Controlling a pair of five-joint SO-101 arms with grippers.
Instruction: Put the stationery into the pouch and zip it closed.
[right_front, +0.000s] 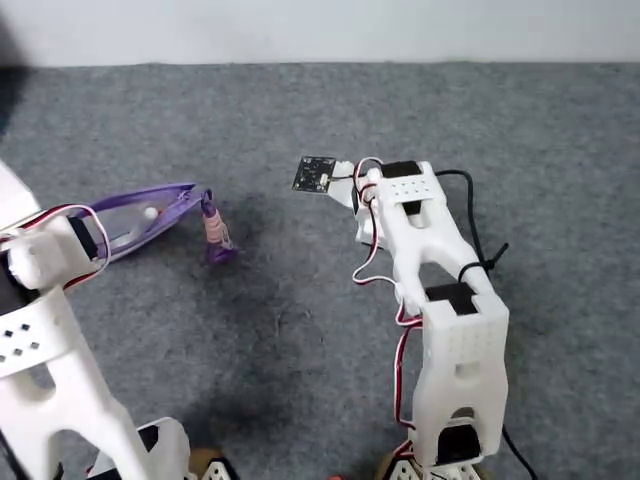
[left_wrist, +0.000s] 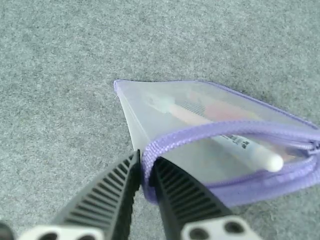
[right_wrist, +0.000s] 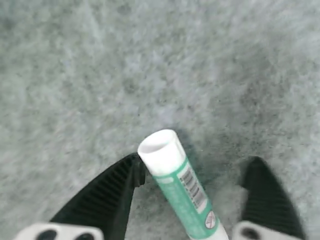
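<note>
The left gripper (left_wrist: 144, 164) is pinched narrow, its 2 ribbed black fingers (left_wrist: 107, 192) clamped on the purple zip band at one end of the translucent plastic pouch with purple trim (left_wrist: 210, 135). The pouch runs ahead and to the right from this gripper, over the grey carpet-like table cover (right_front: 300, 330). Its mouth gapes just past the fingertips, the 2 zip bands apart. Inside lie a white pen with a rounded tip (left_wrist: 250, 152), its tip showing in the opening, and some pinkish pieces too blurred to name. From above, the pouch (right_front: 150, 212) reaches out from the left arm (right_front: 40, 330), and a small pink and purple piece (right_front: 215, 235) sits at its far end; I cannot tell what it is.

The right gripper (right_wrist: 196, 162) stands wide open just over the cover. Between its fingers lies a white cylindrical tube with a green label (right_wrist: 182, 187), its flat white end pointing away from the gripper. The tube touches 1 finger (right_wrist: 120, 187) and is well apart from the other, so nothing grips it. From above, the right arm (right_front: 440, 290) is well apart from the pouch, with a small black circuit board (right_front: 315, 175) at its front end.
</note>
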